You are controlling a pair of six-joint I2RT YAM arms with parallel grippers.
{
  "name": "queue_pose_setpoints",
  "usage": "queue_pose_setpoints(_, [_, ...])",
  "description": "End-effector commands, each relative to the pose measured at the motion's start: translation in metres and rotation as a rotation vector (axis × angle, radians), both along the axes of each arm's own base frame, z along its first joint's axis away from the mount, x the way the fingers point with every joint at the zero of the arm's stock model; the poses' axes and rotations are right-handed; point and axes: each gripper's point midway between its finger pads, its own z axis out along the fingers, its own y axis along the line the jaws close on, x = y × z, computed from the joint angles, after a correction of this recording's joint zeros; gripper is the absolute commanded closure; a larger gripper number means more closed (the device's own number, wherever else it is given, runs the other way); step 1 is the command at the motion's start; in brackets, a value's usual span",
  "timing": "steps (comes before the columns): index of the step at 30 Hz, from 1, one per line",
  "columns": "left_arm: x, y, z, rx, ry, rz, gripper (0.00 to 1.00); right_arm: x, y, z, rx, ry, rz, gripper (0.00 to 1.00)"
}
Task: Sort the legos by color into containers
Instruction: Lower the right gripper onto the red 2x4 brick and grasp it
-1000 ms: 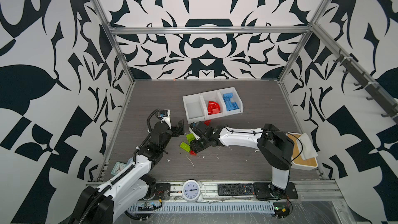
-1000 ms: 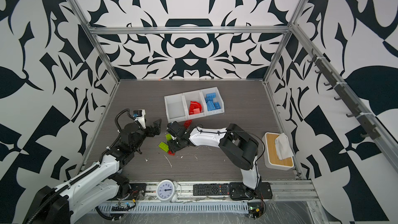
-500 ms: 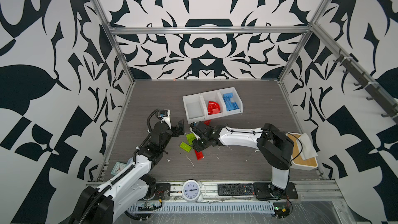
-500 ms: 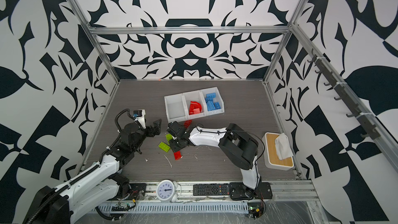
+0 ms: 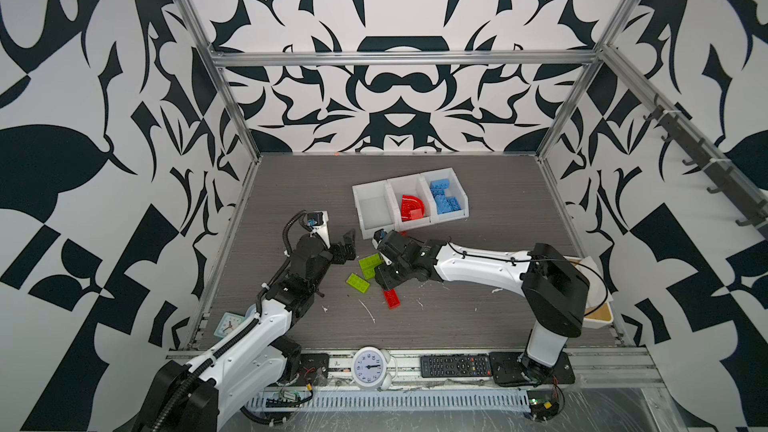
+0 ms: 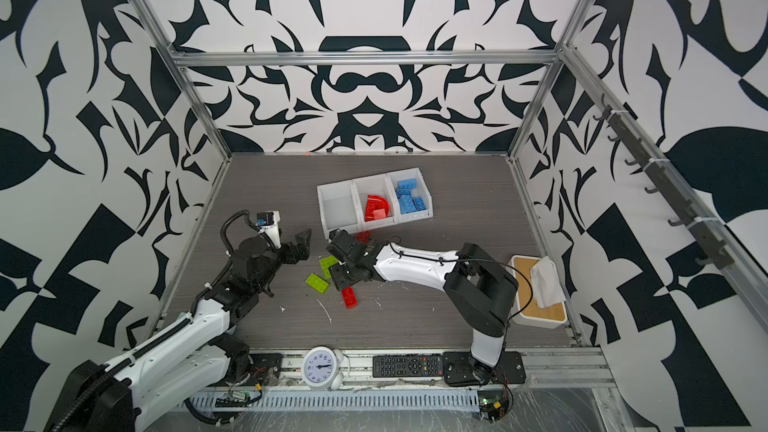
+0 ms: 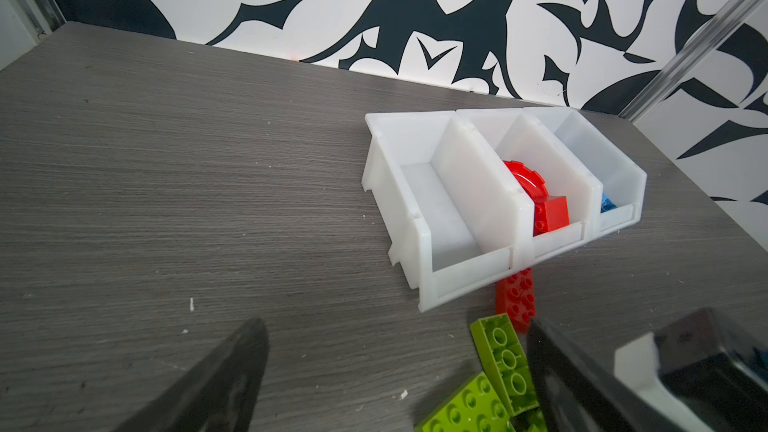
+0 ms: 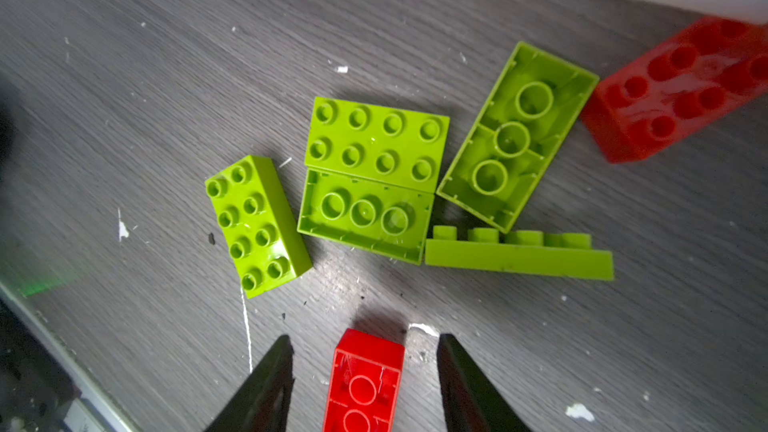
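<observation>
Three joined white containers (image 5: 376, 231) (image 6: 338, 231) (image 7: 469, 272) sit mid-table: the left one empty, a red arch (image 5: 411, 206) (image 7: 528, 184) in the middle, blue legos (image 5: 444, 199) (image 6: 409, 199) on the right. Several lime green legos (image 8: 376, 139) (image 5: 358, 283) (image 7: 505, 359) lie in front of them. My right gripper (image 8: 365, 340) (image 5: 384, 282) (image 6: 338, 280) is open astride an upside-down red lego (image 8: 365, 380) (image 5: 391, 298) on the table, with gaps on both sides. Another red lego (image 8: 681, 89) (image 7: 515, 297) lies against the containers' front. My left gripper (image 7: 397, 326) (image 5: 348, 245) (image 6: 302, 245) hovers wide open and empty.
A white box with a wooden lid (image 5: 598, 309) (image 6: 540, 297) stands at the right edge. A round clock (image 5: 370, 367), a remote (image 5: 455, 365) and a small square clock (image 5: 227, 324) lie along the front rail. White flecks dot the table.
The red lego by my right gripper has shifted mainly to the right and now lies free between the open jaws. My left arm has not moved.
</observation>
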Motion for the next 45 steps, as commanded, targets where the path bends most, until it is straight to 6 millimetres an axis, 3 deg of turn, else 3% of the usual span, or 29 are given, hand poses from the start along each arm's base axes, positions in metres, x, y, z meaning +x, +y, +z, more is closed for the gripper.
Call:
queue_pose_setpoints(1, [-0.001, 0.003, 0.001, -0.004, -0.013, 0.014, 0.01, -0.008, -0.013, -0.002, -0.05, 0.001, -0.008, 0.42])
queue_pose_setpoints(12, [-0.001, 0.004, 0.001, -0.002, -0.01, 0.016, 0.01, -0.02, -0.009, -0.026, -0.144, 0.025, 0.03, 0.45])
queue_pose_setpoints(28, [0.0, 0.004, 0.0, -0.003, -0.009, 0.016, 0.01, -0.017, -0.01, -0.033, -0.189, 0.02, 0.041, 0.59])
queue_pose_setpoints(40, [0.0, 0.004, 0.001, -0.004, -0.011, 0.015, 0.01, -0.004, -0.005, 0.013, -0.133, -0.082, 0.067, 0.68])
queue_pose_setpoints(45, [-0.001, 0.003, 0.001, -0.006, -0.011, 0.014, 0.01, 0.018, -0.014, 0.047, -0.089, -0.148, 0.058, 0.68])
